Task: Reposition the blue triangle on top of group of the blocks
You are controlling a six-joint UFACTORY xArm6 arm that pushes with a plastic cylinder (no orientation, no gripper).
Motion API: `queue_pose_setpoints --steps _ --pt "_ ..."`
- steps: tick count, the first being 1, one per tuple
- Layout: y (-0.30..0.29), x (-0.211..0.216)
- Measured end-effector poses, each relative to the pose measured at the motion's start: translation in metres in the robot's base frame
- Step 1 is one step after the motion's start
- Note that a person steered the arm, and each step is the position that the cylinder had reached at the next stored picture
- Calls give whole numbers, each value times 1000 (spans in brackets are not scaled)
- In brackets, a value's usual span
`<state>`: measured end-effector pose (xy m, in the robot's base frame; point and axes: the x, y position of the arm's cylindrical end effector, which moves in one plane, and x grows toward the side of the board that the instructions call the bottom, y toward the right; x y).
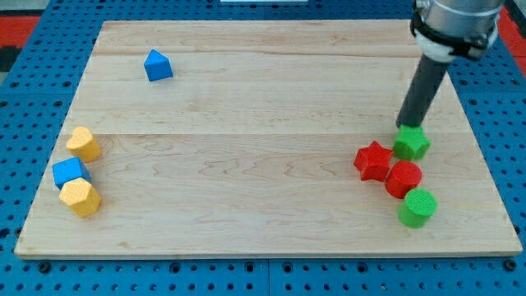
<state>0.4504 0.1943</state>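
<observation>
— Blue triangle (pixel 158 66): small, solid blue, pointed roof-like top over flat slanted faces, upright on the wooden board (pixel 246 123). Sits alone near the view's top left, well apart from every other block.

— And the rest, counted?

— Eight blocks in all. Two blue: the triangle, plus a blue cube (pixel 70 172) at the view's left edge. Two yellow: an upper yellow block (pixel 83 144) just above the cube, a lower yellow block (pixel 80 197) touching it from below; the upper one a heart, the lower one a hexagon. Two red: a red star (pixel 372 160) and a red cylinder (pixel 403 178), side by side, touching or nearly so. Two green: a green star (pixel 412 143) above the red cylinder, a green cylinder (pixel 417 207) below it.

— So two clusters?

— Yes: three blocks at the left, four at the right.

— My tip?

— My tip (pixel 400 126) at the end of a dark rod slanting down from the view's top right. No jaws, nothing held; just a bare rod end, touching or just above the green star's upper left edge. Far from the blue triangle, across the board.
</observation>
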Motion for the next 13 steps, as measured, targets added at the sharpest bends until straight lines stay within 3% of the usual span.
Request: queue_pose_setpoints --steps 1,2,3,4,5,6,7,8,9,10,11,13 --pt "-7 -11" --pt "-33 -78" --pt "-98 -157" --pt "-203 -206" --pt "-345 -207" --pt "-395 -161" --pt "-380 -102" --pt "-390 -116" --pt "-459 -150" --pt "-404 -160" --pt "-306 -122" --pt "-259 -125"
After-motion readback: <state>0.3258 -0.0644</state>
